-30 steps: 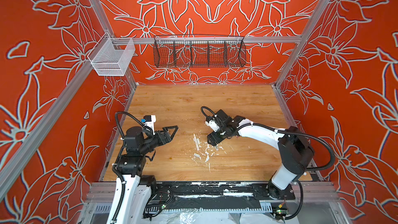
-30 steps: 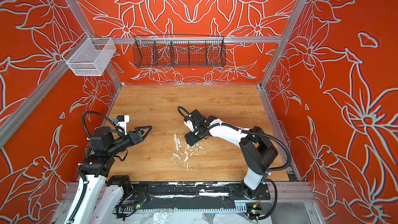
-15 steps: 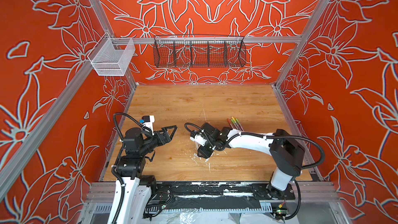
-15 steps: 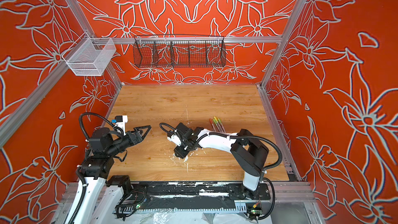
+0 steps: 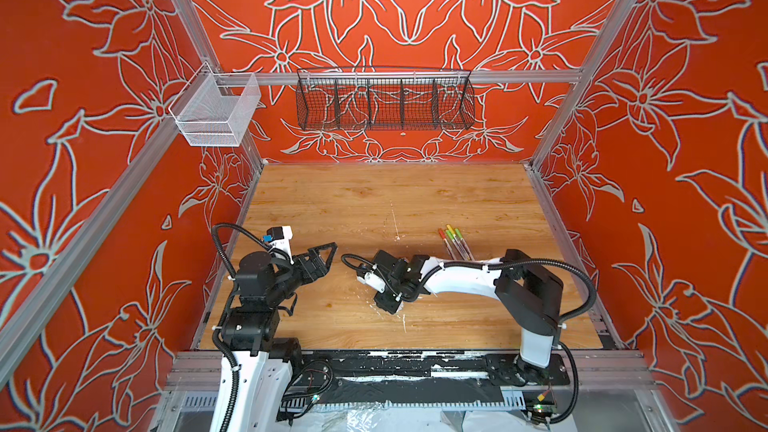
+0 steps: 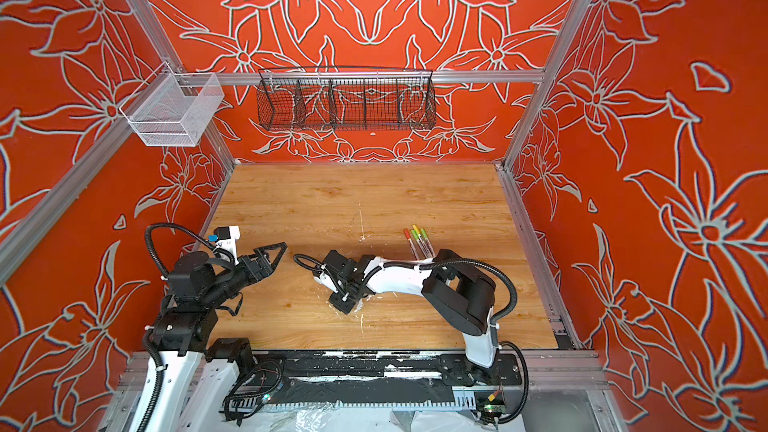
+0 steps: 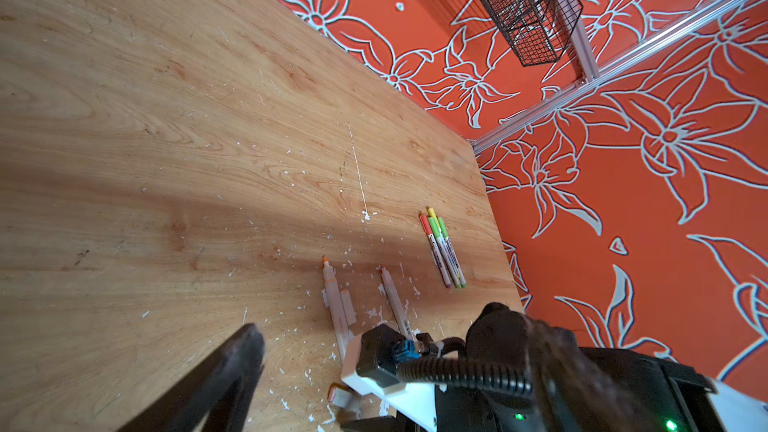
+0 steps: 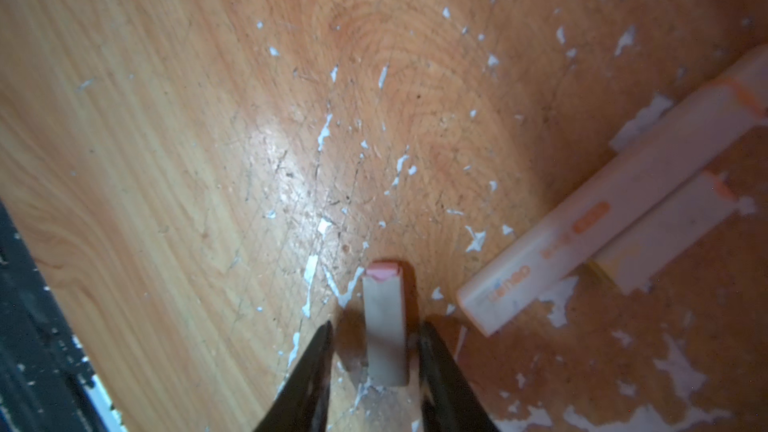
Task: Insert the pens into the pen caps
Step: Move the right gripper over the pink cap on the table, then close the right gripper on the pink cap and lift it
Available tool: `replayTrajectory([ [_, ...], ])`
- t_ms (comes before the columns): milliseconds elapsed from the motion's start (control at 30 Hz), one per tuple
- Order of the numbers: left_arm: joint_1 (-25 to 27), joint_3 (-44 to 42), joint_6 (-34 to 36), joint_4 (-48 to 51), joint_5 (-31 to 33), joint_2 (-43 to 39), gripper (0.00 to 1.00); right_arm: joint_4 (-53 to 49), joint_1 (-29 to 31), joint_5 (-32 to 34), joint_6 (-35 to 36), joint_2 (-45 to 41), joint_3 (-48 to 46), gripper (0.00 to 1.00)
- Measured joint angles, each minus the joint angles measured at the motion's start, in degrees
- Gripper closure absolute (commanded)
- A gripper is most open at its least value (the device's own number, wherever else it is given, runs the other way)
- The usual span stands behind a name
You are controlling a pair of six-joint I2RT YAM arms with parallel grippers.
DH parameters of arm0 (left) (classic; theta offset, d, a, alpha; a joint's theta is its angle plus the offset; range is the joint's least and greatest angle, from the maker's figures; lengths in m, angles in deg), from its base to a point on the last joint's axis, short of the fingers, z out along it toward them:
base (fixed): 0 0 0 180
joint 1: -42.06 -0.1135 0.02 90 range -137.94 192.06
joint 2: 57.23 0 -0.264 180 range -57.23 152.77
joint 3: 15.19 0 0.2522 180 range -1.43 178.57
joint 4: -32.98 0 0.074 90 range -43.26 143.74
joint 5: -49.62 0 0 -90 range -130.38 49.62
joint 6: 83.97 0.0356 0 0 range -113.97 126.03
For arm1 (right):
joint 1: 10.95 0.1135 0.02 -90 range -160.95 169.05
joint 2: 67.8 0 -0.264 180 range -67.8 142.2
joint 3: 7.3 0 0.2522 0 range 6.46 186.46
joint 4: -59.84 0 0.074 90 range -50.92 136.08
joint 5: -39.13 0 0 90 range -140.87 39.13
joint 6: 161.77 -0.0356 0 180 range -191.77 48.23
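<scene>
Four capped pens [image 7: 445, 253] lay side by side in a tight bunch toward the right of the bench [image 7: 166, 118], with orange-red, yellow and two lime green caps. Two uncapped ones lay nearer the middle, roughly parallel: an orange-tipped pen [image 7: 334, 309] and a reddish-tipped pen [image 7: 395, 301]. A pale cap [image 7: 347, 304] rested right against the orange-tipped one. A grey cap [image 8: 384, 322], pink at one end, lay flat between the right gripper [image 8: 374, 324] jaws, with a sliver of gap on each side.

wooden tabletop [image 5: 374, 201], strewn with white paint flecks [image 8: 322, 135] toward 6 o'clock; divided black wire basket [image 5: 384, 101] on the aluminium rail [image 5: 519, 75] at 12 o'clock; white mesh basket [image 5: 216, 114] at 10 o'clock; orange floral walls [image 5: 685, 160] around.
</scene>
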Motion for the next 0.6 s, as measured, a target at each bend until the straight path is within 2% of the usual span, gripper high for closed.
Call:
replayTrajectory([
  [200,0.0,0.0,0.02,0.13,0.37,-0.04,0.03,-0.98,0.87,2.93,0.59,0.57,0.92,0.84],
  [367,0.0,0.0,0.04,0.24,0.35,-0.04,0.03,-1.55,0.85,3.74,0.46,-0.2,0.87,0.86],
  [600,0.0,0.0,0.02,0.28,0.02,0.0,0.02,-1.01,-1.09,2.1,-0.61,-8.52,0.83,0.86],
])
